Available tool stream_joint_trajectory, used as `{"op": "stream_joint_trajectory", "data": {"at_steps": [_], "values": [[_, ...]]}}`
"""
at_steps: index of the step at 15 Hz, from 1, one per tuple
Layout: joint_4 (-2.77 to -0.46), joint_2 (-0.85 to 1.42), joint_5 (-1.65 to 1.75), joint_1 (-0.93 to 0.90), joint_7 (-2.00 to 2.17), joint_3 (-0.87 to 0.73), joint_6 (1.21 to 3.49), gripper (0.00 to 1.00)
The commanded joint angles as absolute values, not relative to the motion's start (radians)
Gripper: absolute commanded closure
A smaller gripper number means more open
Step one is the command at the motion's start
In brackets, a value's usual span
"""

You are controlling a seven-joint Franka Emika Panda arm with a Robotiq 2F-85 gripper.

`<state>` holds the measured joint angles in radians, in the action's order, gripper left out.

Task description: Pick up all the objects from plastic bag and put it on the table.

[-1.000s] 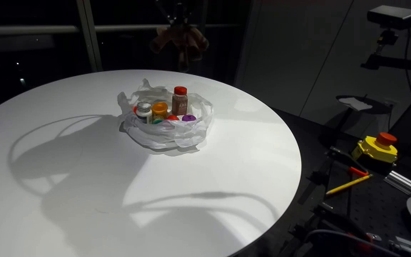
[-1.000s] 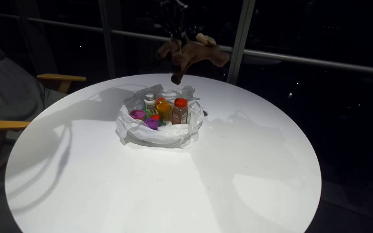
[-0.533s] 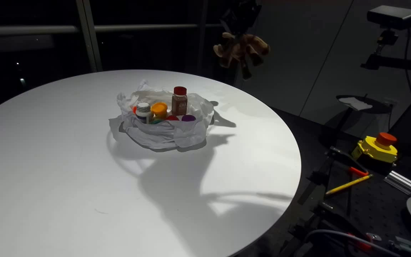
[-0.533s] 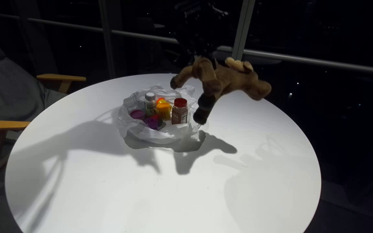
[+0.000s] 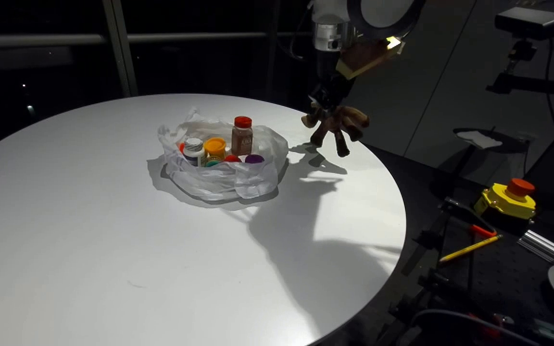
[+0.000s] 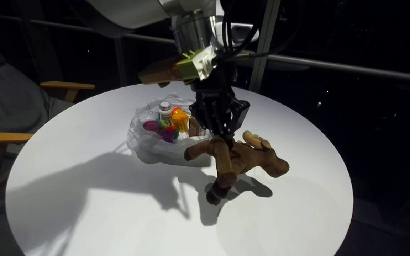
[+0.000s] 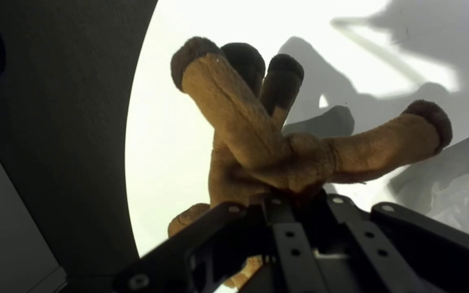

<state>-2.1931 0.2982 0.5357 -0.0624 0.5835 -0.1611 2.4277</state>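
A white plastic bag [image 5: 209,185] [image 6: 155,153] lies open on the round white table [image 5: 89,240]. In it are a red-capped brown bottle [image 5: 242,139] [image 6: 193,128], a white-capped bottle [image 5: 194,153] [image 6: 165,112], an orange tub [image 5: 215,148] [image 6: 180,121], a purple item [image 5: 254,159] [image 6: 166,135], a pink-lidded tub [image 6: 151,125] and small red and green pieces. My gripper [image 5: 327,108] [image 6: 227,139] is shut on a brown plush animal [image 5: 333,125] [image 6: 249,156], held above the table beside the bag. In the wrist view, the plush [image 7: 242,122] hides the fingertips [image 7: 299,199].
The table's edge curves close beside the plush in the wrist view. A yellow emergency stop [image 5: 507,199] and a pencil [image 5: 471,248] lie on a dark surface off the table. A grey chair [image 6: 9,96] stands beside the table. Windows are behind.
My gripper has carried the plush from above the bag's far side to beside the bag and lowered it towards the table. The bag and its contents stay in place.
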Motion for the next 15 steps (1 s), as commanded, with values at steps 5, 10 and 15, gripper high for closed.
{"op": "stream_joint_trajectory", "data": {"at_steps": [5, 10, 15], "values": [[-2.051, 0.459, 0.739, -0.112, 0.783, -0.222, 2.496, 0.60], [-2.030, 0.354, 0.621, -0.113, 0.678, -0.143, 2.415, 0.23], [-1.939, 0.369, 0.420, -0.135, 0.541, -0.025, 2.431, 0.00]]}}
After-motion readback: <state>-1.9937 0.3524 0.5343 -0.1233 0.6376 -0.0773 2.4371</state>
